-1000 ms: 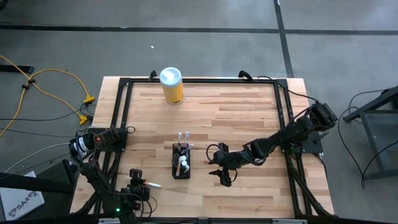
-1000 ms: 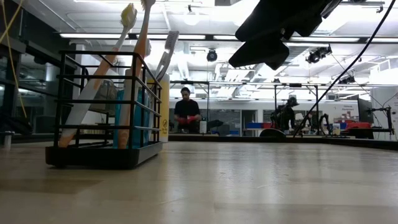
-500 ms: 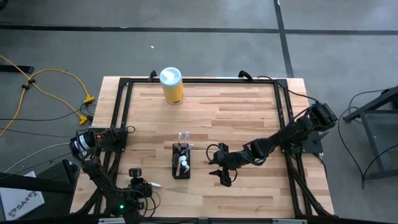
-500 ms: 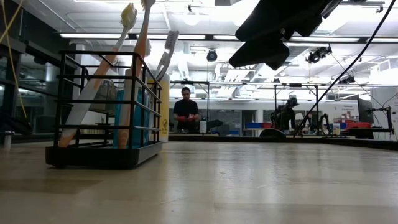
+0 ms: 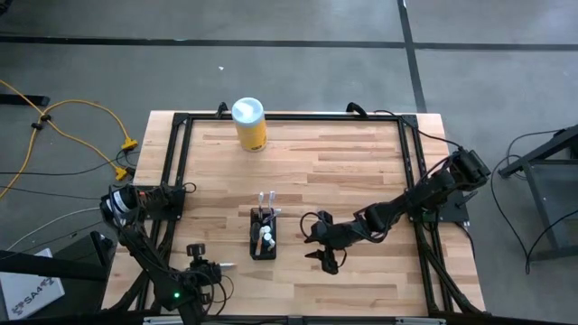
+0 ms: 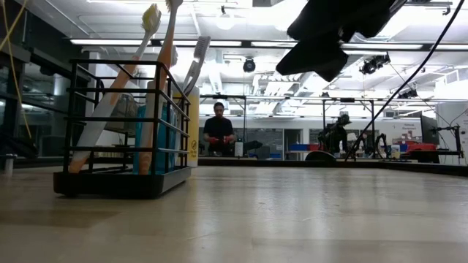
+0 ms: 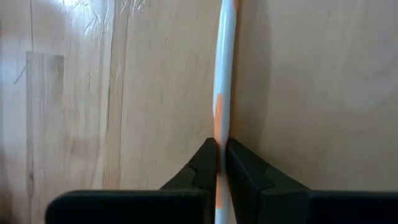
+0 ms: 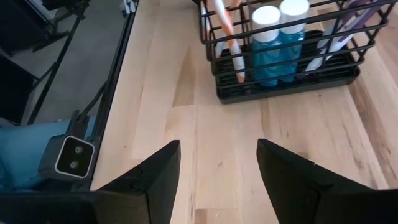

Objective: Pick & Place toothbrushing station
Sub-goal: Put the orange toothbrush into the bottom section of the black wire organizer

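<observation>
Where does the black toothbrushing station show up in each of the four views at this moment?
High view: toothbrushing station at table centre, low in the picture, just left of the right gripper.
Low view: at left, standing upright on the table.
Left wrist view: not in it; only a toothbrush pinched by the left gripper.
Right wrist view: at top, ahead of the open fingers.
Shared landmark: the blue bottles inside it.

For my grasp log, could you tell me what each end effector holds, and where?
The left end effector pinches a white-and-orange toothbrush on its handle. The right end effector is open, holding nothing.
</observation>
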Controlling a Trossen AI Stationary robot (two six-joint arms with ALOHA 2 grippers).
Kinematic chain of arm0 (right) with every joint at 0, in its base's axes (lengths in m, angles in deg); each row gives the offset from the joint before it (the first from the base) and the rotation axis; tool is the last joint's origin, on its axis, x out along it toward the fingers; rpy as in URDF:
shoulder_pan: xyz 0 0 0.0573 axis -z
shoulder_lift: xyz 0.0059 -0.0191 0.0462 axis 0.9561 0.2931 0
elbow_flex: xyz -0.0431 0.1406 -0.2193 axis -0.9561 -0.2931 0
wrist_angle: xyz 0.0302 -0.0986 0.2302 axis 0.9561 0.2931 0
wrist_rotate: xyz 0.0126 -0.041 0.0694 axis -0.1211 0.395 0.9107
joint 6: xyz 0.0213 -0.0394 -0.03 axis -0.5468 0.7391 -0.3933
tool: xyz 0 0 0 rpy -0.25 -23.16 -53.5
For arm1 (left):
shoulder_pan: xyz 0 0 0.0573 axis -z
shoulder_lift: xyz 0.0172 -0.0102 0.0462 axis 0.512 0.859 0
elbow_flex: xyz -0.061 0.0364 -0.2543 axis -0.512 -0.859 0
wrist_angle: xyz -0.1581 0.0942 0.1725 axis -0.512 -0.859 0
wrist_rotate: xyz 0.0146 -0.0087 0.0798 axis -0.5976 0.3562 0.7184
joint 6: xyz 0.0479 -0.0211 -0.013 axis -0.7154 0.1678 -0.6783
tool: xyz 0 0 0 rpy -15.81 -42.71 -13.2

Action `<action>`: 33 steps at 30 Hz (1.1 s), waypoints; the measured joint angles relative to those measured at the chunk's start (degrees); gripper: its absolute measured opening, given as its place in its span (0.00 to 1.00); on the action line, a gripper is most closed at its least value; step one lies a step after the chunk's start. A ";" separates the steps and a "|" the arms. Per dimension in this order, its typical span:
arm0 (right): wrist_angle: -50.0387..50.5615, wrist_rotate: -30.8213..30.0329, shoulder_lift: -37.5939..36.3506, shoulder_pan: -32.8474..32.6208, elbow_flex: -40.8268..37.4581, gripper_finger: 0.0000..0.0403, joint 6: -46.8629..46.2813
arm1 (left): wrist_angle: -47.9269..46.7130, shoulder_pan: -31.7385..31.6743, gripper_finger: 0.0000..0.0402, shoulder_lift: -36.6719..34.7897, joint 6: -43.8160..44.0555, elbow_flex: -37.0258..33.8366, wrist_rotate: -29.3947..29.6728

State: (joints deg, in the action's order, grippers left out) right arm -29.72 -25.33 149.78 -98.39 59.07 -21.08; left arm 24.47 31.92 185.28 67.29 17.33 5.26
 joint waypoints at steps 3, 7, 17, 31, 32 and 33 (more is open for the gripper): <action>-0.30 -0.04 0.00 -0.73 0.00 0.51 -0.14 | 0.20 -0.02 0.04 -0.46 0.00 -0.02 -0.51; -0.40 -0.68 0.00 -1.55 0.00 0.51 -0.17 | 0.33 -0.50 0.02 -2.61 0.42 0.03 -1.01; -0.38 -1.58 0.00 -2.01 -0.01 0.51 -0.09 | -0.04 -2.36 0.01 -6.91 -5.25 0.07 -1.24; -0.38 -1.54 0.02 -2.01 0.00 0.51 -0.06 | -1.44 -4.98 0.01 -7.15 -12.70 0.81 0.13; -0.36 -1.56 0.00 -2.01 0.00 0.51 -0.08 | -1.91 -4.96 0.01 -7.15 -12.70 1.33 0.20; -0.36 -1.54 0.00 -2.01 -0.01 0.51 -0.08 | -2.84 -4.93 0.01 -7.15 -12.71 2.11 0.26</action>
State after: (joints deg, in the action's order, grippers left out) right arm -30.08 -26.87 149.78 -100.40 59.06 -21.16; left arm 21.63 26.99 178.13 54.58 19.44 5.51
